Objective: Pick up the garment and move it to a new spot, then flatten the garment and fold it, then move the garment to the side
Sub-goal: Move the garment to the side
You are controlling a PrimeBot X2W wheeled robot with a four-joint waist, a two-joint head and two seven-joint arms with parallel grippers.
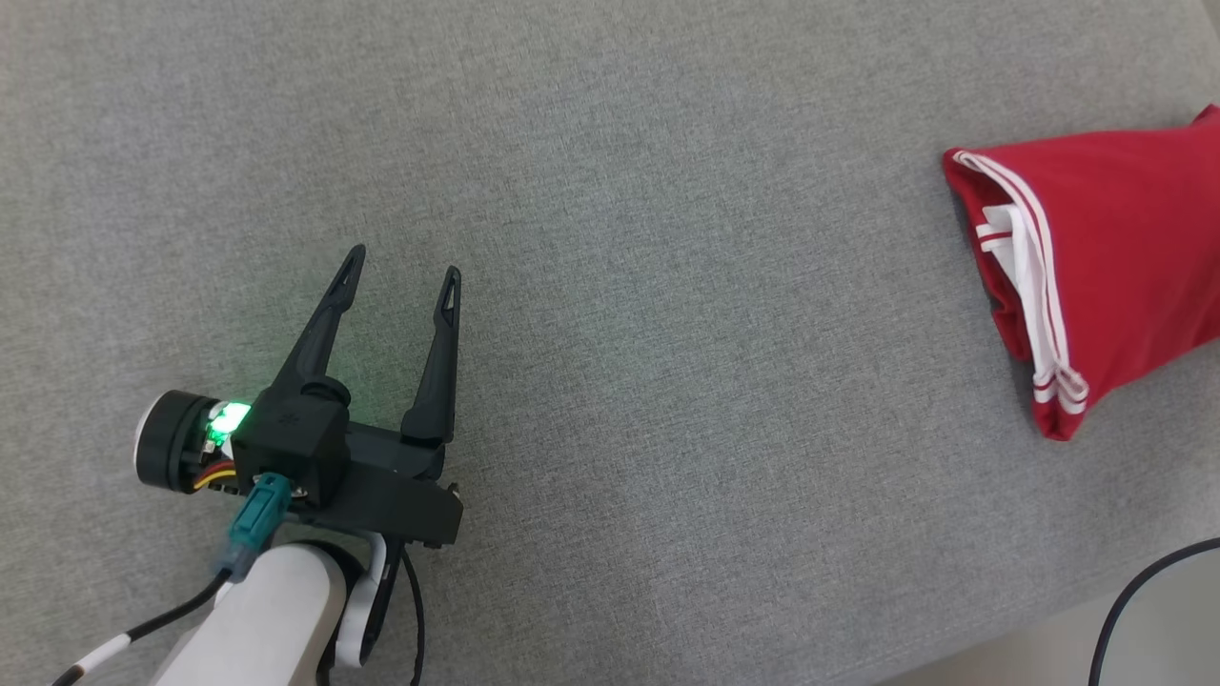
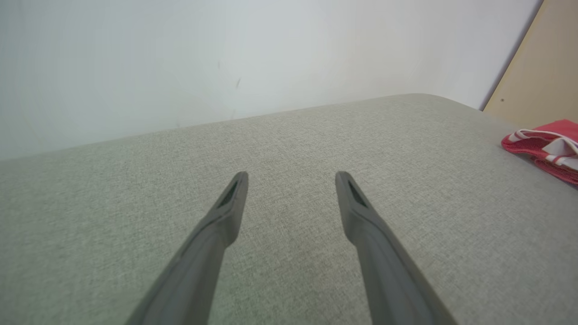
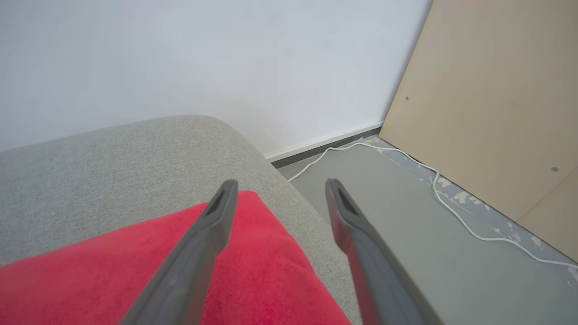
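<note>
Cushion (image 1: pixel 610 191) first: a broad grey upholstered top carries everything, and most of it lies bare. The garment (image 1: pixel 1115 267), red and folded into a thick bundle, sits at the cushion's right edge, well apart from the middle. Its white-striped hem (image 1: pixel 1044 276) faces left toward the open fabric and runs roughly front to back. The rest of the bundle runs off the right of my head view, so I cannot judge its full length. From the right wrist view it reaches almost to the cushion's rounded far right corner, with the floor (image 3: pixel 406 253) dropping away just beyond. The right gripper (image 3: pixel 281 182) is directly over that end with its jaws spread and nothing between them. One finger lies across the red cloth and the other hangs out past the cushion's edge, and I cannot tell whether either touches. The left gripper (image 1: pixel 403 261) hovers over the cushion's front left area, also spread and empty, and the garment is far off to its right. By my reading the bundle is already folded and set aside. Any further nudge belongs to the right arm, working sideways along the right edge.
</note>
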